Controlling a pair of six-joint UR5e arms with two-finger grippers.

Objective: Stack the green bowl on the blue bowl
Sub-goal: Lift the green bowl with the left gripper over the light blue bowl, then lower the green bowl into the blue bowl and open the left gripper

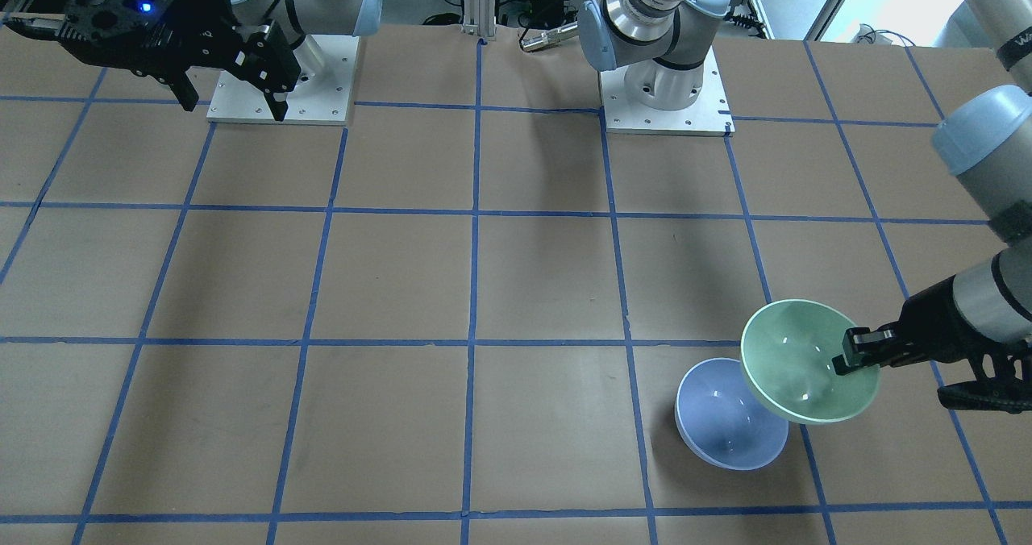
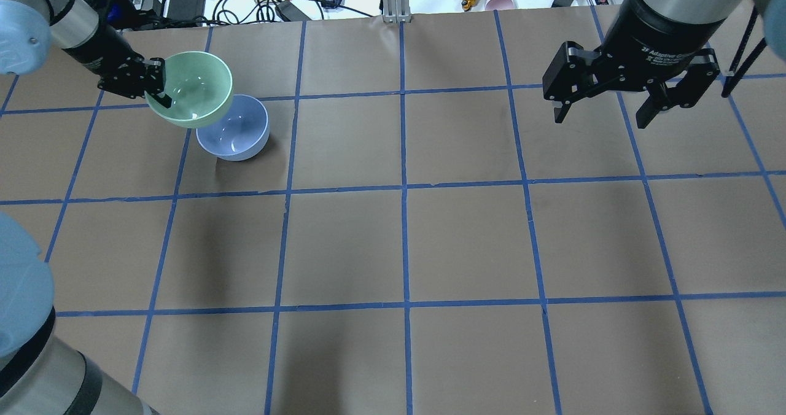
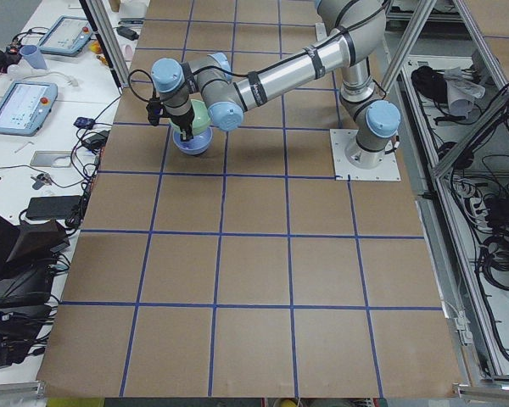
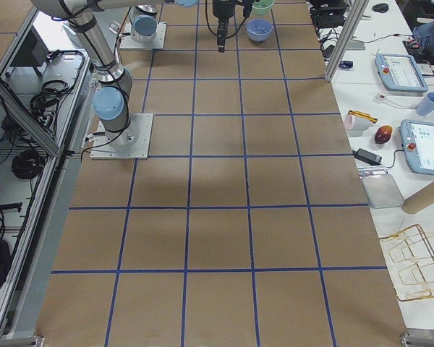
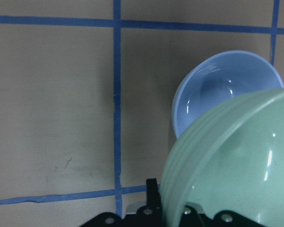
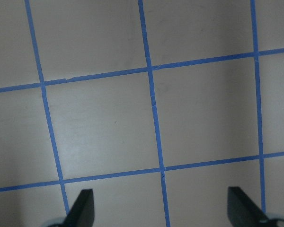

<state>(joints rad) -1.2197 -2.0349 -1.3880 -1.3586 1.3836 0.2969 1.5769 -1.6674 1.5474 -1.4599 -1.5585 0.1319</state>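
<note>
My left gripper [image 1: 851,353] is shut on the rim of the green bowl [image 1: 798,368] and holds it tilted above the table. The green bowl overlaps one edge of the blue bowl [image 1: 721,420], which stands upright on the table. In the overhead view the green bowl [image 2: 195,83] hangs up and to the left of the blue bowl [image 2: 236,129], with my left gripper [image 2: 157,88] on its left rim. The left wrist view shows the green bowl [image 5: 236,165] close up, partly covering the blue bowl [image 5: 213,94]. My right gripper [image 2: 600,120] is open and empty, high over the far right.
The table [image 2: 405,243] is brown paper with a grid of blue tape. The arm bases stand on white plates [image 1: 665,93] at the robot's edge. Cables and small tools [image 2: 258,0] lie beyond the far edge. The right wrist view shows only bare table between its fingers [image 6: 80,208].
</note>
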